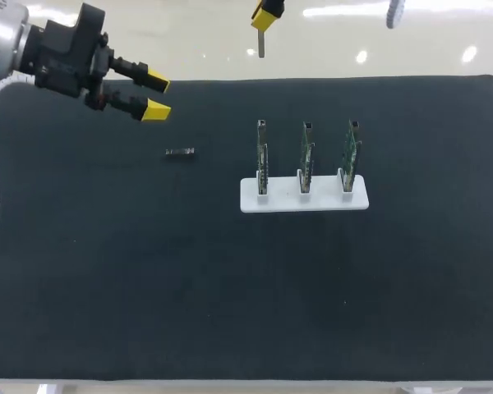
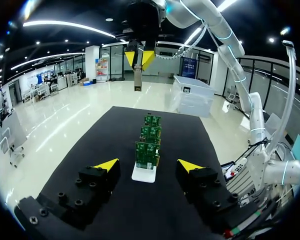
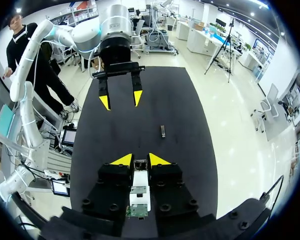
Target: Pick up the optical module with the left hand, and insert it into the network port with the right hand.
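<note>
**Item: optical module** [image 1: 179, 153]. Location: flat on the black mat [image 1: 82, 271], in its far left quarter, between the left gripper [image 1: 154, 95] and the white base [image 1: 304, 203], apart from both. Long axis: laid parallel to the mat's far edge. No tool is seen touching it.

**Item: left gripper.** State: released, with the fingers spread wide and nothing between them. Location: held above the mat near its far left corner. From the gripper, the module lies toward the mat's middle and near edge, a short way off. It is not taken in by the left wrist view. The finger gap is set roughly across the module's long axis. A closing on its narrow sides is therefore judged possible once the gripper is brought over and down, with little turning of the wrist.

**Item: right gripper** [image 2: 139, 61]. State: clenched on a grey oblong piece [image 2: 138, 80], which hangs below the yellow tips. This may be a second module, though that cannot be settled from these views. Location: held high over the far part of the mat. The white base and its three upright circuit boards [image 1: 306, 156] are shown under it in the right wrist view.

**Nearer arm:** the left, by a clear margin.

**Step in hand:** the pickup is judged not yet begun.
</note>
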Tool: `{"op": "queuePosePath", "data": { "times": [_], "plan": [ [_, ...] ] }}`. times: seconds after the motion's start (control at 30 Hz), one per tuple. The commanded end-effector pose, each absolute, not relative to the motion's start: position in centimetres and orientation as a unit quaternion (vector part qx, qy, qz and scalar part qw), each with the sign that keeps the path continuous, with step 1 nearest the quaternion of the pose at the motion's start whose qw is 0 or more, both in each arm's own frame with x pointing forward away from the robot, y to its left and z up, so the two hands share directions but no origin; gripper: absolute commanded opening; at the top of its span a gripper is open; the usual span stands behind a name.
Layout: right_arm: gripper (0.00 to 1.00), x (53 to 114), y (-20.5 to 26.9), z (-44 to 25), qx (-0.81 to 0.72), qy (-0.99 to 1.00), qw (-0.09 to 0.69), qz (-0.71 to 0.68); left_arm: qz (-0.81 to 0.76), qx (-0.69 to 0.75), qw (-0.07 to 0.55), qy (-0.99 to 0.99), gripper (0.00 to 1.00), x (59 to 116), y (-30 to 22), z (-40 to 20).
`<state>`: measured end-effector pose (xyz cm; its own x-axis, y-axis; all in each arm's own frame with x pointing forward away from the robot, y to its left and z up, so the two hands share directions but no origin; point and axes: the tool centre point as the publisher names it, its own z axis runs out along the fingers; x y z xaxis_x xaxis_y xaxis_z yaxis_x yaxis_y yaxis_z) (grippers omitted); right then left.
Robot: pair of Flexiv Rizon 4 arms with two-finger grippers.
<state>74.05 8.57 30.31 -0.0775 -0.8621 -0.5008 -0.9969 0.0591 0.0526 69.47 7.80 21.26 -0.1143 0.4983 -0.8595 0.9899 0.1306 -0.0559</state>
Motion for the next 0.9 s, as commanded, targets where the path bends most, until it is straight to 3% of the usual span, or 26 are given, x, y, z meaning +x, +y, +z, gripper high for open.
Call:
{"op": "queuePosePath", "data": {
  "times": [0.03, 0.9],
  "plan": [
    [0.00, 73.3, 7.8, 29.4, -0.651, 0.711, 0.175, 0.200, -0.345, 0.563, 0.355, 0.662, 1.00, 69.6, 7.8, 21.2],
    [0.00, 70.0, 3.6, 23.6, -0.640, 0.724, 0.179, 0.184, -0.345, 0.563, 0.355, 0.662, 1.00, 69.6, 7.8, 21.2]
  ]
}}
